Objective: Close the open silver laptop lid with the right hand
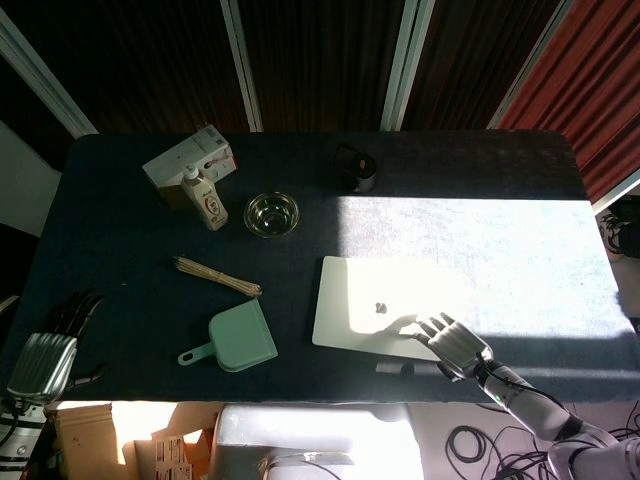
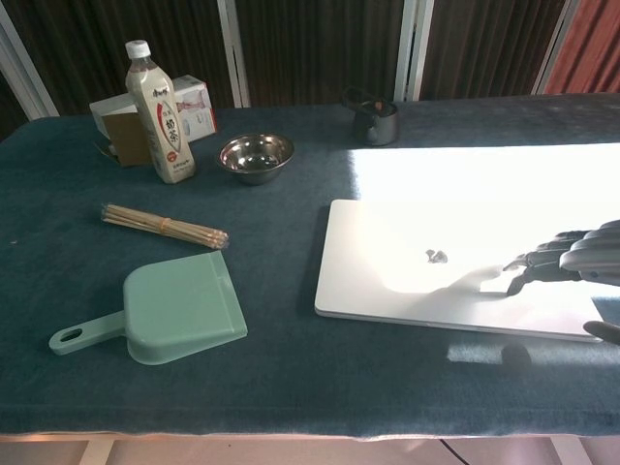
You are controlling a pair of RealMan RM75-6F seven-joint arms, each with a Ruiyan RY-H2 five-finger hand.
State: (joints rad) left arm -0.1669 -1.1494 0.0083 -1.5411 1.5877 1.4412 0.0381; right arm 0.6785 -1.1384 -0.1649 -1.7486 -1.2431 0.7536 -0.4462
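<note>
The silver laptop (image 1: 362, 310) (image 2: 426, 262) lies flat on the dark blue table with its lid down against its base. My right hand (image 1: 452, 342) (image 2: 579, 262) is at the laptop's near right corner, fingers spread, fingertips resting on the lid and holding nothing. My left hand (image 1: 50, 350) hangs off the table's near left edge, apart from everything; its fingers are open.
A green dustpan (image 2: 165, 312) and a bundle of sticks (image 2: 163, 227) lie left of the laptop. A steel bowl (image 2: 256, 157), a drink bottle (image 2: 160, 111), a carton (image 2: 145, 111) and a dark cup (image 2: 374, 120) stand farther back. Bright sunlight covers the right half.
</note>
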